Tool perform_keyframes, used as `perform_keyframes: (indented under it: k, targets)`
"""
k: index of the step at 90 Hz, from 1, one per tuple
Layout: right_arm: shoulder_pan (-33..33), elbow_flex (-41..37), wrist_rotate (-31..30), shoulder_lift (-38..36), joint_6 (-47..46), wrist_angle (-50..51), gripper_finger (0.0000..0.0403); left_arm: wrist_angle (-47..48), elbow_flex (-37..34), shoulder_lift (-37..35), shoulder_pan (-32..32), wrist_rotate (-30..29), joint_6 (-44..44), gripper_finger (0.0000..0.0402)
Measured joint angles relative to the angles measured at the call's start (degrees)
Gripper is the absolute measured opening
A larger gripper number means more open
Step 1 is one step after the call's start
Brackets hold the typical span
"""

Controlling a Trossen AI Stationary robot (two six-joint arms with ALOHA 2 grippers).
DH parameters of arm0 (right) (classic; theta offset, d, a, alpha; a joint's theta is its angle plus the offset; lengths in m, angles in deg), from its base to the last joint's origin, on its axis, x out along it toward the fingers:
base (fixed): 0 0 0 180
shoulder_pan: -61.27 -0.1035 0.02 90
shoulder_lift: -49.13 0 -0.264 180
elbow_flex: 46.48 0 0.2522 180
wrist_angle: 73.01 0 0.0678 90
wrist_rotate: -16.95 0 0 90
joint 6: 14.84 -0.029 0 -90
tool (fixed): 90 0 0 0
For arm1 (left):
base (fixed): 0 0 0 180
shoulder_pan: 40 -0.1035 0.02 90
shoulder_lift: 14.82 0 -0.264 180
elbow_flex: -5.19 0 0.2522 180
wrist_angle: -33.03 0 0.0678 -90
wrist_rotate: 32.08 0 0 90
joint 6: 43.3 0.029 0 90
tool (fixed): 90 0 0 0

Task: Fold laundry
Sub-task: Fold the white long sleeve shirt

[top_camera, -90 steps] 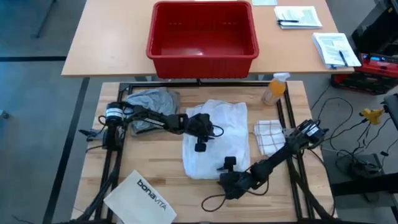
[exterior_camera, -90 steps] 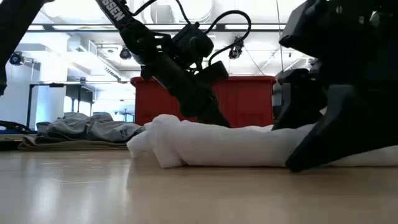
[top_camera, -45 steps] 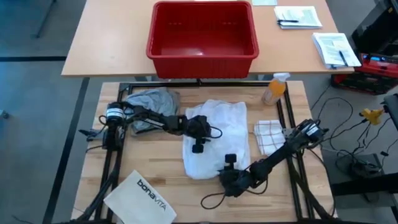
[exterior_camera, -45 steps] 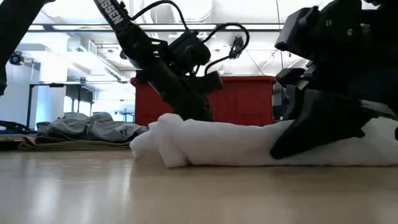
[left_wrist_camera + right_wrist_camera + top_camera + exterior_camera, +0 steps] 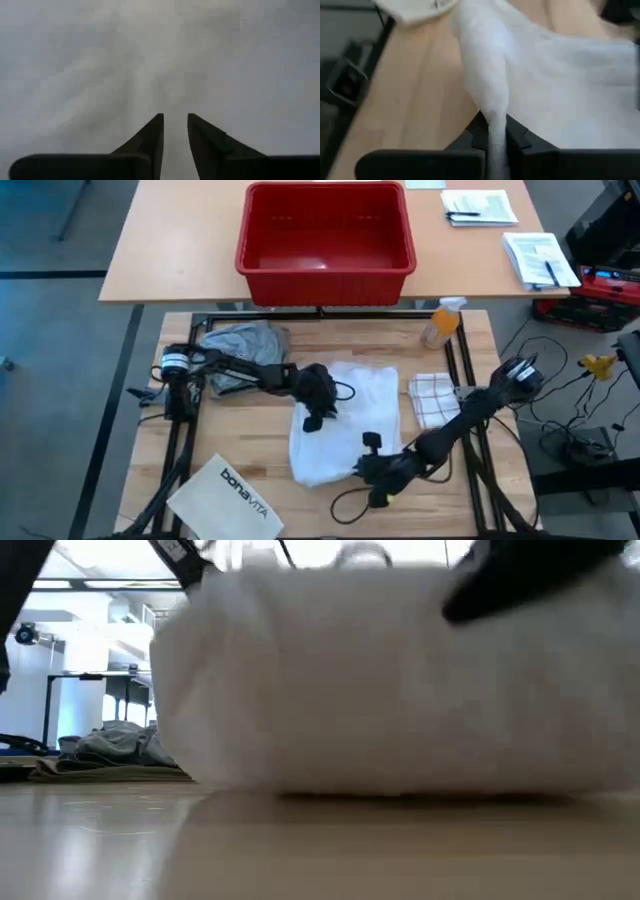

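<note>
- Right gripper (image 5: 372, 470), nearest the front edge, is clamped on a twisted edge of the white shirt (image 5: 345, 420).
- Left gripper (image 5: 312, 416) presses on the shirt mid-table, fingers nearly together.
- Grey T-shirt (image 5: 238, 343) lies rear left.

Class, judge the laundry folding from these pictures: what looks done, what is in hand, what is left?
Done: the checked white cloth at the right looks folded. In hand: the right tool pinches an edge of the white shirt, and the left tool presses on it. Left: finishing that shirt, plus the grey T-shirt crumpled at the table's far left.
</note>
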Motion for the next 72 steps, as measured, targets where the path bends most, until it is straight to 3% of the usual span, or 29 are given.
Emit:
perform_keyframes:
  k: [8,40,61,72]
  targets:
    - [0.1,0.1,0.3,-3.0,-0.6,1.6,0.0001,-0.1,0.0,-5.6,2.4,2.4,-2.7,0.0062]
    - [5.1,0.1,3.9,-14.0,1.9,9.2,0.0001,4.7,-0.2,-26.1,6.1,-10.7,-1.6,0.0032]
    - [17.9,0.1,16.1,-15.8,10.2,11.5,0.0,9.2,-0.3,-29.0,6.1,-13.6,-2.1,0.0025]
    - [25.3,0.1,25.6,-15.6,13.8,12.3,0.0,9.8,-0.3,-28.0,6.1,-13.8,-3.1,0.0025]
